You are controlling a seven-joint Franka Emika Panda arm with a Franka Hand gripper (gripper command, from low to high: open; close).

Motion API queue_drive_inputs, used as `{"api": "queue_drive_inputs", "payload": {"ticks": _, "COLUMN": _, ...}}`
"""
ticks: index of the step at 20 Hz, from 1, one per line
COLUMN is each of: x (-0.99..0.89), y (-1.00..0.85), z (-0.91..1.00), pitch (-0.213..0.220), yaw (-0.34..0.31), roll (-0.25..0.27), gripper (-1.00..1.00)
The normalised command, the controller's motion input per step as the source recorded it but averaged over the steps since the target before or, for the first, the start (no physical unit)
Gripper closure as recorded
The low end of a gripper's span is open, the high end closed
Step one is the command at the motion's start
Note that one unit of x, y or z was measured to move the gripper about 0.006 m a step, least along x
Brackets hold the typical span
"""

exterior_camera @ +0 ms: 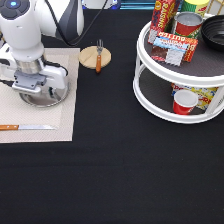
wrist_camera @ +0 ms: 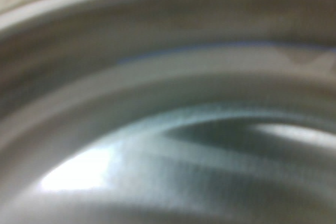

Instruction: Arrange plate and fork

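1. Gripper [exterior_camera: 36, 92] low over the plate [exterior_camera: 54, 98], at the exterior view's left; hand body hides the fingers, so can't tell if spread or pressed together, or whether they touch the plate.
2. Plate sits on the beige placemat [exterior_camera: 66, 125], toward the mat's top half, mostly covered by the hand; only its shiny rim shows on the right and lower side.
3. Wrist view is filled with shiny curved metal, the plate [wrist_camera: 172, 150] seen from very close, with bright glare patches.
4. Fork [exterior_camera: 99, 55] lies on the small round wooden disc [exterior_camera: 87, 56], off the mat, just beyond the mat's top right corner. Tines point to the exterior view's top, orange-brown handle toward the bottom, running past the disc edge onto the black table [exterior_camera: 115, 175].
5. Fork and plate are apart, with the mat's right edge between them.
6. Knife [exterior_camera: 25, 127] with wooden handle lies flat near the mat's bottom left, blade pointing to the exterior view's right, below the plate, not touching it.
7. White 2-tier round rack [exterior_camera: 150, 95] at the table's right side. Upper tier: a tin can [exterior_camera: 189, 24], a flat packet [exterior_camera: 172, 46], a tall red box [exterior_camera: 164, 12], a dark bowl [exterior_camera: 215, 30] at the far right edge. Lower tier: a red cup [exterior_camera: 184, 101] and a printed box [exterior_camera: 206, 95] behind it.
8. Black cable [exterior_camera: 62, 30] loops across the front of the arm near the table's top left.
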Motion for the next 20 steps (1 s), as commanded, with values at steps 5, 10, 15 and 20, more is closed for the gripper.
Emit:
{"api": "queue_drive_inputs", "payload": {"ticks": 5, "x": 0.64, "y": -0.75, "z": 0.12, "pitch": 0.016, "yaw": 0.037, "roll": 0.045, "gripper": -1.00}}
{"api": "queue_drive_inputs", "payload": {"ticks": 10, "x": 0.59, "y": -0.76, "z": 0.10, "pitch": 0.045, "yaw": 0.034, "roll": 0.060, "gripper": -1.00}}
{"api": "queue_drive_inputs", "payload": {"ticks": 15, "x": 0.15, "y": -0.35, "z": 0.08, "pitch": 0.135, "yaw": 0.041, "roll": 0.119, "gripper": -1.00}}
{"api": "queue_drive_inputs", "payload": {"ticks": 20, "x": -0.32, "y": 0.53, "z": 0.50, "pitch": 0.082, "yaw": 0.060, "roll": 0.010, "gripper": -1.00}}
